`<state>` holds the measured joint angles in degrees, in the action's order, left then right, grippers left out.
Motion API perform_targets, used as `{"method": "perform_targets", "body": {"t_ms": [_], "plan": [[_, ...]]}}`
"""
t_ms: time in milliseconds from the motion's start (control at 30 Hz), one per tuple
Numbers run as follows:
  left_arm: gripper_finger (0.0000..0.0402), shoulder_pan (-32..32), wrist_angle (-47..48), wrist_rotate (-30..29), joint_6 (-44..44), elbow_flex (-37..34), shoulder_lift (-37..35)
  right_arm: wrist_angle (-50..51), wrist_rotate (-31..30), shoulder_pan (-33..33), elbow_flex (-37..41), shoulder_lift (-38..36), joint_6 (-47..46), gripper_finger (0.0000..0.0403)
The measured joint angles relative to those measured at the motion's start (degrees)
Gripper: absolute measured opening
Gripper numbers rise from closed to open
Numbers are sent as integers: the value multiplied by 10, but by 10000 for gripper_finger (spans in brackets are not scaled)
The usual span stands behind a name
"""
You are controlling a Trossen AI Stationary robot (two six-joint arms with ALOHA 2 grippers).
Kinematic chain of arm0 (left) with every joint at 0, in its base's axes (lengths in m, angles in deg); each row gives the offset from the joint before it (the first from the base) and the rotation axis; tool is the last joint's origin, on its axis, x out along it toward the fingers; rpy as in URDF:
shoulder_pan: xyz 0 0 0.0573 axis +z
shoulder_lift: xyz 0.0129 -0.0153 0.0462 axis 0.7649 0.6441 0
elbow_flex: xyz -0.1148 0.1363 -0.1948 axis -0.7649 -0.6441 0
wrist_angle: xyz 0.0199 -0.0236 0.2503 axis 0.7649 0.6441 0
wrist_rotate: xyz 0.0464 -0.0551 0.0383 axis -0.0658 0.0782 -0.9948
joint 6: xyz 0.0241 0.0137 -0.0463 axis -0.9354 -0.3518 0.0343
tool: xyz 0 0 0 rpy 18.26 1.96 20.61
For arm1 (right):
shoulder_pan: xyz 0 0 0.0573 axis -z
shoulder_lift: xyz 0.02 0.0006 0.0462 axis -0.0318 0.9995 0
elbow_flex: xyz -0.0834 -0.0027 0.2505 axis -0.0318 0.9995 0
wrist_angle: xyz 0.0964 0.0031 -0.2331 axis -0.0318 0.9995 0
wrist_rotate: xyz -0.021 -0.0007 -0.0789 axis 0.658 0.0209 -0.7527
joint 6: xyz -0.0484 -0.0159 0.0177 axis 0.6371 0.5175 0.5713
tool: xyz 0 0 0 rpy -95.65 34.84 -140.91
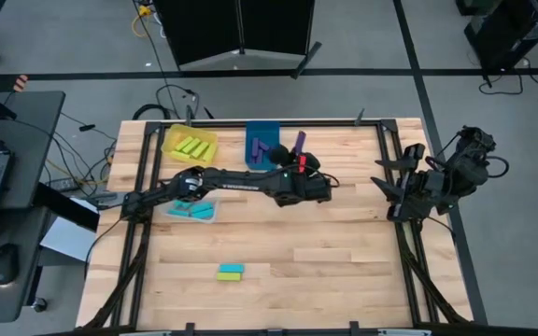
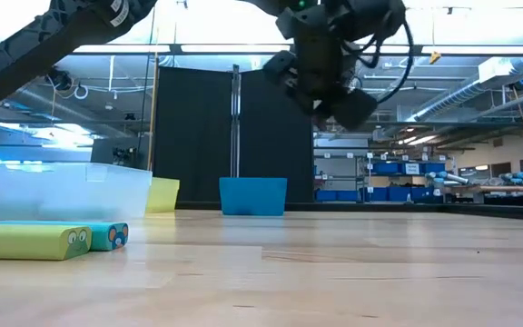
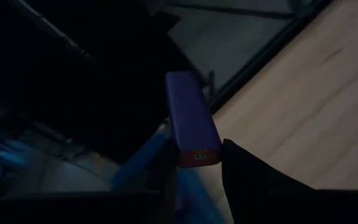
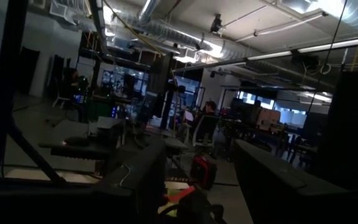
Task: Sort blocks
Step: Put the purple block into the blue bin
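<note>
Lime block (image 2: 27,242) fronts teal block (image 2: 107,235); clear bin (image 2: 62,191) behind.

Purple block (image 3: 191,121) — lower end behind fingers (image 3: 260,180)

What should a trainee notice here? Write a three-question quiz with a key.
1. True or false: the left gripper holds a lime block.
2. Which bin holds the lime blocks? A: yellow bin. B: blue bin. C: clear bin.
3. How many loose blocks lie on the bare table, outside any bin?

Key: 1 false, it is shut on a purple block. 2 A. 3 two, a teal block and a lime block, side by side.
</note>
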<state>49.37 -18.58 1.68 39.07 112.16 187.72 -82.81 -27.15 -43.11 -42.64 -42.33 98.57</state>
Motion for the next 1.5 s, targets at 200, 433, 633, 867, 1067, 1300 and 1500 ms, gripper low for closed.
{"method": "perform_targets", "body": {"t_ms": [200,433,633,867,1067,1300,1500], "plan": [[108,6,144,-20,82,0,-6,0,2,-1,0,-1,0,199],[108,15,311,-28,177,0,-6,-4,2,-1,0,-1,-2,199],[108,28,331,1,138,0,-6,-15,2,-1,0,-1,-2,199],[108,57,329,62,71,0,-6,-29,-1,-1,0,-1,-5,199],[108,68,314,102,27,0,-6,-32,-10,-1,0,-1,-5,199],[133,82,319,146,11,0,-5,-32,-22,-1,0,-1,-12,199],[166,89,335,162,12,0,-5,-35,-22,-1,0,-1,-15,199]]}}
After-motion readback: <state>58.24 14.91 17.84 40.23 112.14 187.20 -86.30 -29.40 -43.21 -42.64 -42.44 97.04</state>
